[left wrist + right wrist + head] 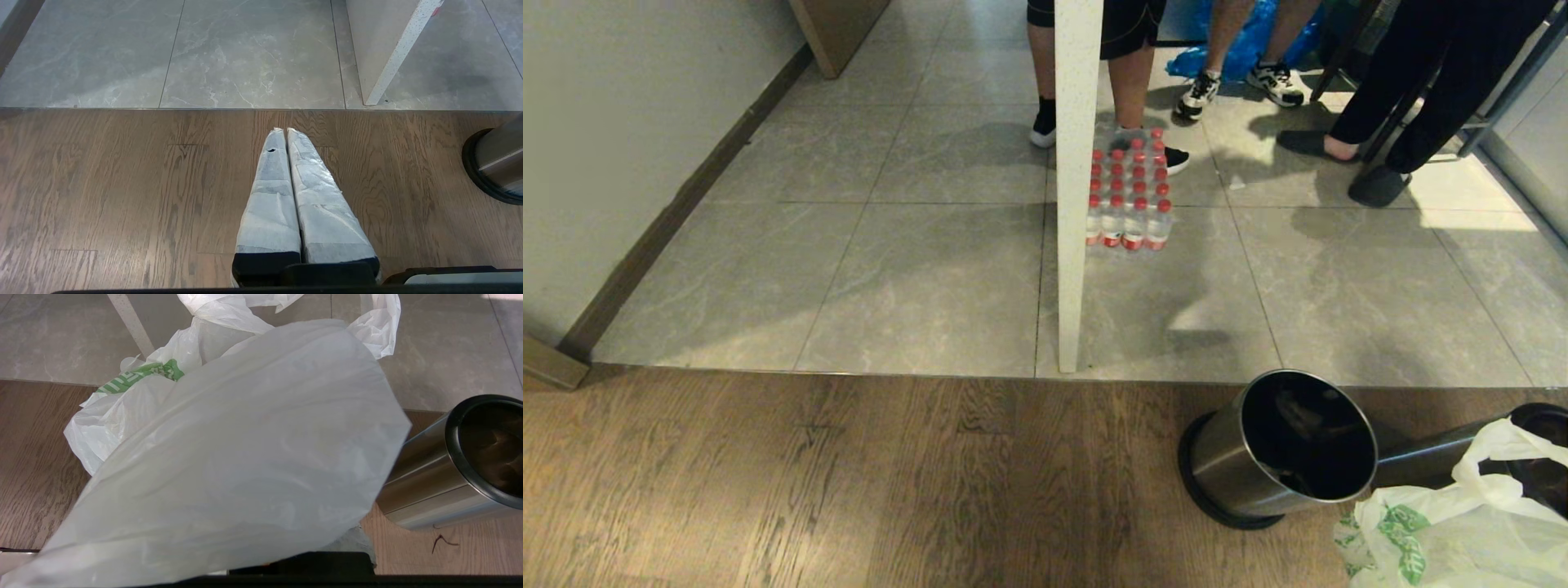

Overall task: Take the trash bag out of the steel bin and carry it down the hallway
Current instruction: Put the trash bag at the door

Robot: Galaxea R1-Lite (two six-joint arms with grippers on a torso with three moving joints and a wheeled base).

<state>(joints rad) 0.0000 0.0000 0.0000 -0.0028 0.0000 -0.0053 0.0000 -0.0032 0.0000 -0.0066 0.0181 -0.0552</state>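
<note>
White plastic trash bag (229, 457) drapes over the shut right tool.

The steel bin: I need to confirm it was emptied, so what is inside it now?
The steel bin shows a dark, bare interior with no liner; its floor is lost in shadow. The trash bag lies outside, beside it.

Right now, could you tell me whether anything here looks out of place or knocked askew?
No: the steel bin stands upright on the wooden floor, its open mouth empty, and the trash bag is out beside it.
</note>
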